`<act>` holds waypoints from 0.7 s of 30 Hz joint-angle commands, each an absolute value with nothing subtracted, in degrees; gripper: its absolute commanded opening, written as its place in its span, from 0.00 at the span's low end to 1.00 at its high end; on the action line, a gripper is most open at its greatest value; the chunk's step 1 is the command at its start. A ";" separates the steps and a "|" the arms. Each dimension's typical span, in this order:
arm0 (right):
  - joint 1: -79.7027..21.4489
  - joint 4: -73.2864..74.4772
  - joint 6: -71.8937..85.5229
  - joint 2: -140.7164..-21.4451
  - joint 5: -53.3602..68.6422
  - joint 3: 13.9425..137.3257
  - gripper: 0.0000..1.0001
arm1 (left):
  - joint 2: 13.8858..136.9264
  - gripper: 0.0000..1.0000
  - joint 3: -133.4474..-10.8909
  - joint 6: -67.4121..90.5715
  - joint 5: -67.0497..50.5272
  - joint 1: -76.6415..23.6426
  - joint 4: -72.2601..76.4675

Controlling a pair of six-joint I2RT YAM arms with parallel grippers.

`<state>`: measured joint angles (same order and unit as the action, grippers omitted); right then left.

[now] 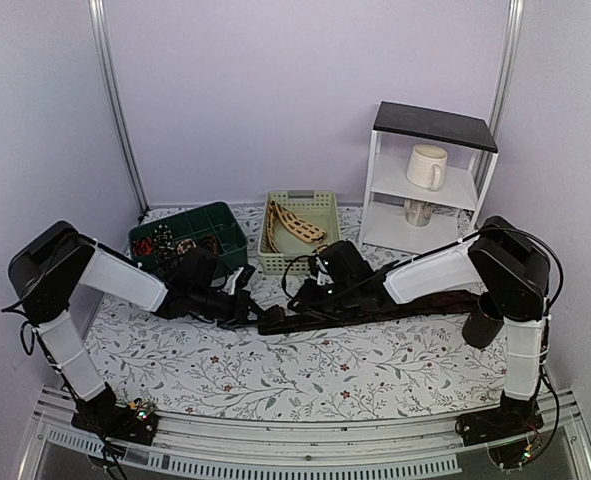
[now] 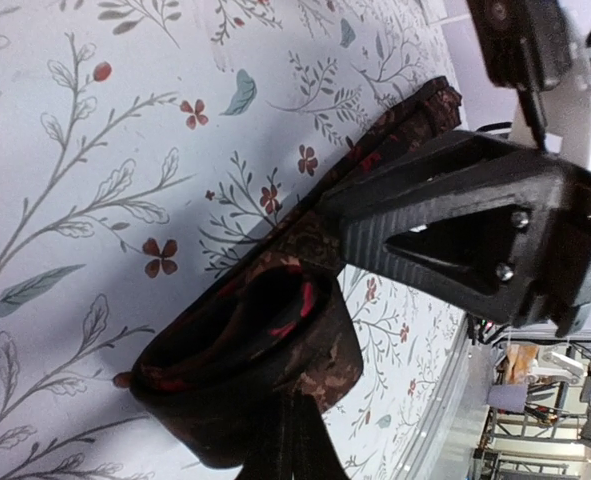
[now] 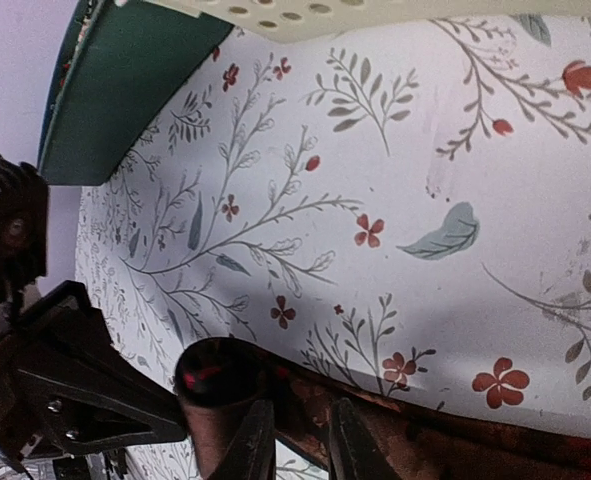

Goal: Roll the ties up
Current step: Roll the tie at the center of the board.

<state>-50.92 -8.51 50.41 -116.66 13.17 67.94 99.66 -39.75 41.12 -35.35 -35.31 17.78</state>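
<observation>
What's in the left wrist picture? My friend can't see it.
A dark tie with red marks lies on a flowery tablecloth, its near end curled into a loop. The left gripper pinches the loop; the right gripper sits over the tie farther along.

Soft, even light; the dark tie [image 2: 245, 345] casts a faint shadow (wrist views blur up close).

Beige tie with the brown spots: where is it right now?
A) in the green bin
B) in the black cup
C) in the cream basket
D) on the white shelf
C: the beige tie lies inside the cream basket at the back of the table, in the top view.
</observation>
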 commanded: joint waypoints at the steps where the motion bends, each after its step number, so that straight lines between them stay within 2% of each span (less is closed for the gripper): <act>1: -50.63 -8.61 50.03 -113.27 13.74 68.46 0.24 | 101.79 0.00 -41.57 40.08 -35.27 -36.77 18.27; 8: -50.90 -5.54 49.33 -117.24 16.80 70.97 0.29 | 103.20 0.00 -42.55 40.03 -34.95 -37.00 18.30; 21: -51.14 -3.56 49.04 -120.60 18.43 73.93 0.28 | 104.51 0.00 -43.33 40.42 -33.99 -37.21 18.52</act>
<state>-50.94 -5.58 49.82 -117.51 17.74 72.75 103.44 -42.19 40.71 -35.07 -36.38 17.89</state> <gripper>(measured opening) 0.284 0.003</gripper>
